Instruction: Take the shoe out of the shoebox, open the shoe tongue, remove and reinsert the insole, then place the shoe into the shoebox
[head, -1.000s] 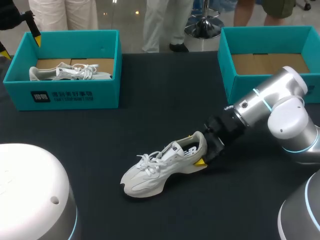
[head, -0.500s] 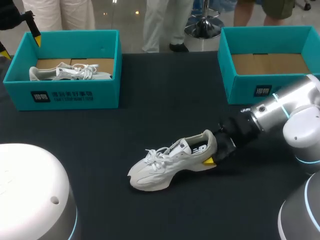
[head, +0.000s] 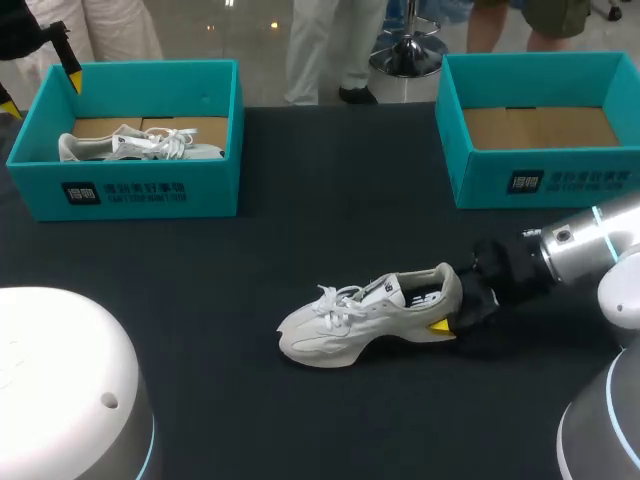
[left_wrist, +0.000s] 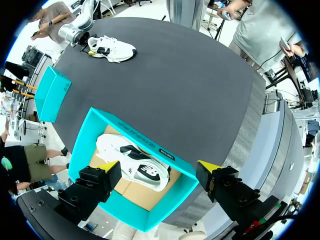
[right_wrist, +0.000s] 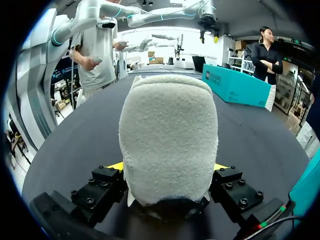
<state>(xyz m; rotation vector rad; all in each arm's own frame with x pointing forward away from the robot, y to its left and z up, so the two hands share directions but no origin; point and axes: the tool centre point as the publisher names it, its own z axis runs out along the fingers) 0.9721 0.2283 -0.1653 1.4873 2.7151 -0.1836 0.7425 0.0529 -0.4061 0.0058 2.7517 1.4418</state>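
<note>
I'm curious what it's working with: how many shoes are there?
2. One shoe lies on the table, its heel in the right hand; the other shoe lies inside the teal box at the robot's left. None seems hidden.

Colours, for your log.

- **Matte black tabletop** (head: 300, 240): plain, no pattern.
- **White lace-up sneaker** (head: 365, 320) on the tabletop: off-white upper, white laces, black markings on the side and lining. In your right wrist view the heel is cream and fuzzy.
- **Right hand** (right_wrist: 167, 165): black, with yellow tips.
- **Silver right arm** (head: 585, 252): carries a pale blue ring.
- **Left hand** (left_wrist: 157, 166): black, with yellow tips.
- **Left teal cardboard shoebox** (head: 150, 190): brown floor, black print on the front.
- **Right teal cardboard shoebox** (head: 540, 185): brown floor.
- **Second white sneaker** (head: 140, 146), in the left shoebox: white with black accents.
</note>
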